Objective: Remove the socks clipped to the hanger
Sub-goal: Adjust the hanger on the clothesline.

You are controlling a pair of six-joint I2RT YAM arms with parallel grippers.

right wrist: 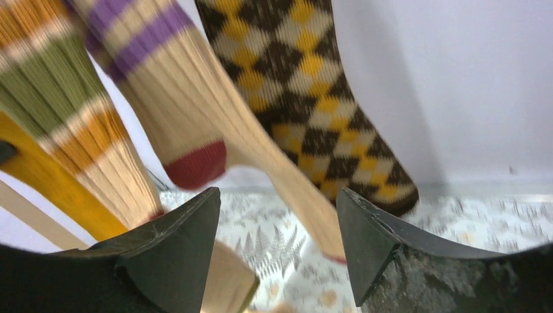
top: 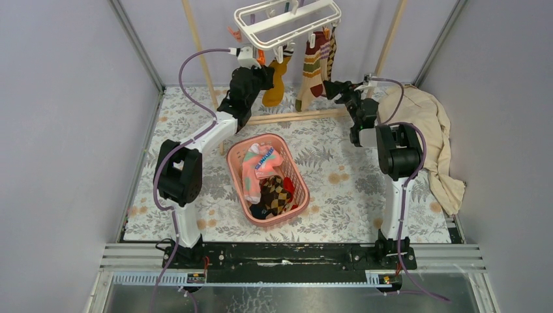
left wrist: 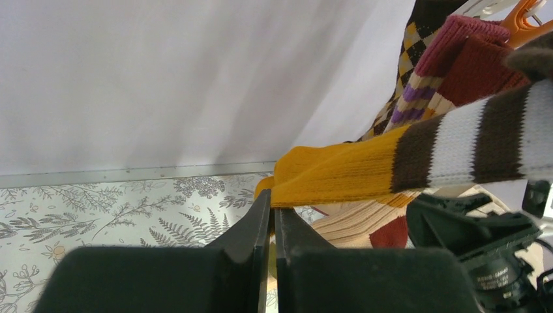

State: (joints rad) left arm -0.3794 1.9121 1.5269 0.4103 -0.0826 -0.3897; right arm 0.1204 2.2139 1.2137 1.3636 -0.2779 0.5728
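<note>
Where the left arm reaches up toward the back wall, the left gripper has its fingers pressed together on the side of a mustard sock, with a sliver of yellow showing in the narrow seam between them. That sock runs up and to the right into brown and white bands. In the overhead view it hangs from the left end of the hanger, a white oblong frame that sits high at the back, above the wooden rack.

In the middle of the floral table, in front of the hanger, a pink basket holds loose socks. They include a pink and teal sock on top and a brown checked sock beside it.

Further right under the frame hang a green and orange striped sock, a beige sock with purple bands and a red toe, and a brown and yellow argyle sock, all clipped close together.

The right gripper sits just below them with its fingers spread wide. Beige ribbed fabric passes down through the gap, and neither finger presses on it. I cannot tell whether the fabric brushes a finger.

At the far right, a large beige cloth lies crumpled against the wall.
</note>
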